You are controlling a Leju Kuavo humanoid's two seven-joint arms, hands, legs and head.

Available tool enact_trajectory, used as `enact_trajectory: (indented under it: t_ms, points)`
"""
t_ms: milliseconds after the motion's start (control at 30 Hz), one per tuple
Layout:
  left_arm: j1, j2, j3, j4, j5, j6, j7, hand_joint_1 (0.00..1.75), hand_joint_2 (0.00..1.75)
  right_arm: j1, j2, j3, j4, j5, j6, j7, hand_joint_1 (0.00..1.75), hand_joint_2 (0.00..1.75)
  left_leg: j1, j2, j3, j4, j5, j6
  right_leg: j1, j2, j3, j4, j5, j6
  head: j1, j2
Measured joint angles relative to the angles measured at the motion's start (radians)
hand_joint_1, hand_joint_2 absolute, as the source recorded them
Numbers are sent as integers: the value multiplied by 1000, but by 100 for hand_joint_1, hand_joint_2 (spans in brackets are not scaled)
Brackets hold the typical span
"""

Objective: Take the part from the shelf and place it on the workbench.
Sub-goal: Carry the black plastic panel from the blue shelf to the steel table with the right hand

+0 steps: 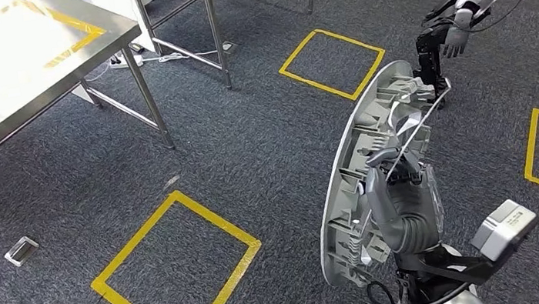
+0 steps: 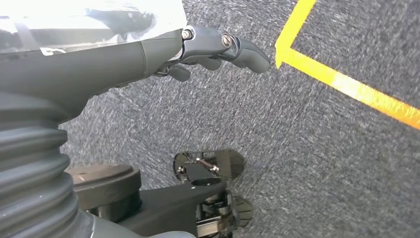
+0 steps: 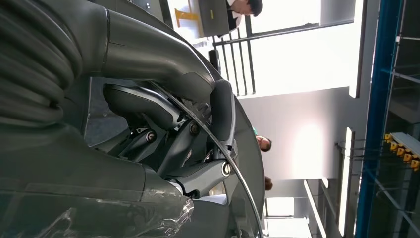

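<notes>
grey ribbed cover (image 2: 29,163), dk fingers (image 2: 237,49)

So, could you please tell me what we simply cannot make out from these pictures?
- Head view: the right robot hand covers some of the part, so that stretch is hidden.
- Head view: the workbench is cut off by the top and left edges.
- Right wrist view: the part's rim is cut off by the bottom edge.
</notes>
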Motion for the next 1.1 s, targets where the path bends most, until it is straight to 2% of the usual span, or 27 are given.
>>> enact_trajectory:
  t_ms: [33, 67, 100, 133, 200, 267, 300, 333, 367, 400, 467, 500, 533, 600, 633, 700, 733, 767, 800, 833, 867, 900, 967, 1000, 1033, 1100]
  points:
    - [1, 0, 0, 0, 0, 0, -1, 0, 175, 0, 0, 0, 0, 0, 0, 0, 175, 175, 2, -7, -4, 0, 2, -5, 1, 4, 5, -10, -5, -1, 0, 0]
    - [2, 0, 0, 0, 0, 0, -1, 0, 175, -1, 0, 0, 0, 0, 0, 0, 175, 175, 4, -14, -7, -1, 3, -11, 2, -3, 7, -18, -7, -4, 0, 0]
    - [3, 0, 0, 0, 1, 1, -1, 0, 175, -1, 0, 0, 0, 0, 1, 0, 175, 175, 5, -15, -8, 0, 1, -16, 2, -11, 10, -23, -6, -8, 1, 0]
    - [4, 0, 0, 0, 1, 2, -2, 0, 175, -1, 0, 0, 0, 0, 1, -1, 175, 175, 4, -6, -11, 9, -8, -21, 0, -20, 15, -29, -4, -12, -1, 0]
    - [2, 1, 0, 0, 2, 3, -3, 0, 175, -1, 0, 0, 1, 0, 1, -2, 175, 175, 3, 27, -42, 83, -54, -31, -3, -41, 25, -39, -2, -21, -4, 0]
    - [1, 1, 0, 0, 2, 4, -3, 0, 175, -1, 0, 0, 2, -4, 1, -4, 175, 175, 6, 50, -101, 208, -107, -41, -3, -62, 30, -40, -6, -24, -6, 0]
    - [2, 1, 0, 0, 3, 4, -3, 0, 175, -1, 0, 0, 2, -6, 1, -4, 175, 175, 9, 55, -121, 249, -115, -45, -3, -72, 32, -40, -7, -24, -6, 0]
    - [3, 1, 0, 0, 4, 4, -3, 0, 175, -1, 0, 0, 3, -9, 1, -5, 175, 175, 12, 57, -125, 255, -104, -49, -4, -80, 34, -39, -9, -23, -6, 0]
    - [4, 2, 0, 0, 5, 4, -3, 0, 175, -1, 0, 1, 4, -11, 1, -5, 175, 175, 14, 61, -109, 221, -76, -51, -5, -88, 36, -39, -12, -20, -6, 0]
    - [4, 3, 0, 1, 5, 4, -3, 0, 175, -1, 1, 1, 4, -12, 1, -6, 175, 175, 16, 71, -77, 157, -38, -52, -5, -95, 40, -38, -15, -16, -6, 0]
    - [2, 4, 0, 1, 5, 4, -4, 0, 175, -1, 1, 1, 4, -12, 1, -8, 175, 175, 11, 104, -18, 38, 4, -47, -3, -107, 45, -34, -22, -6, -7, 0]
    - [2, 4, 0, 1, 5, 4, -4, 0, 175, -1, 1, 0, 4, -13, 1, -10, 175, 175, 8, 116, -4, 7, 9, -40, -1, -112, 46, -33, -25, -1, -7, 0]
    - [2, 5, 0, 1, 5, 4, -4, 0, 175, -1, 1, 0, 4, -13, 2, -10, 175, 175, 3, 119, -2, -1, 3, -32, 1, -118, 46, -32, -26, 4, -7, 0]
    - [4, 6, 0, 1, 5, 5, -5, 0, 175, -1, 1, 0, 4, -13, 2, -11, 175, 175, 1, 107, -4, -4, 4, -17, -1, -131, 50, -35, -28, 14, -6, 0]
    - [5, 6, 0, 1, 5, 5, -5, 0, 175, -2, 1, 0, 4, -13, 2, -12, 175, 175, 2, 100, -3, -6, 4, -10, -3, -126, 52, -32, -34, 19, -5, 0]
    - [3, 7, 0, 1, 5, 5, -5, 0, 175, -2, 1, 0, 4, -14, 2, -13, 175, 175, 6, 87, 0, -10, 7, 1, -6, -90, 30, 20, -71, 25, -2, 0]
    - [2, 7, 0, 1, 5, 5, -5, 0, 175, -3, 1, 0, 4, -16, 3, -13, 175, 175, 7, 80, 1, -11, 8, 5, -7, -69, 3, 75, -100, 26, 0, 0]
    - [1, 7, 0, 1, 5, 5, -5, 0, 175, -3, 1, 0, 4, -17, 3, -14, 175, 175, 6, 73, 1, -10, 7, 8, -7, -58, -31, 142, -129, 26, 1, 0]
    - [2, 7, 0, 1, 5, 5, -5, 0, 175, -2, 1, 0, 5, -18, 3, -14, 175, 175, 4, 65, 2, -10, 7, 10, -6, -55, -64, 201, -147, 25, 2, 0]
    - [2, 8, 0, 1, 5, 5, -5, 0, 175, -2, 1, 0, 6, -18, 3, -14, 175, 175, 2, 57, 2, -10, 6, 11, -6, -55, -85, 235, -148, 23, 2, 0]
    - [2, 8, 0, 1, 5, 5, -5, 0, 175, -1, 1, 0, 7, -19, 3, -14, 175, 175, 1, 47, 3, -9, 6, 12, -6, -54, -91, 234, -130, 20, 2, 0]
    - [2, 8, 0, 1, 6, 5, -5, 0, 175, -1, 1, 0, 8, -19, 3, -14, 175, 175, 0, 37, 5, -8, 5, 11, -6, -50, -78, 195, -96, 16, 2, 0]
    - [2, 8, 0, 0, 6, 5, -5, 0, 175, -1, 1, 0, 8, -20, 3, -14, 175, 175, -1, 18, 6, -6, 3, 7, -5, -24, -27, 69, -24, 8, 2, 0]
    - [2, 8, 0, 0, 6, 5, -5, 0, 175, -2, 1, 0, 8, -20, 3, -14, 175, 175, 0, 9, 4, -4, 3, 3, -5, -11, -6, 19, -7, 7, 1, 0]
    - [2, 8, 0, 0, 6, 4, -5, 0, 175, -2, 1, 0, 8, -20, 3, -14, 175, 175, 1, 2, 0, -2, 3, -2, -4, -1, 6, -9, -2, 6, 0, 0]
    - [4, 8, 0, 0, 6, 4, -5, 0, 175, -2, 1, 0, 7, -20, 3, -15, 175, 175, 6, -11, -6, -3, 6, -14, -1, -5, 11, -22, -7, 2, 0, 0]
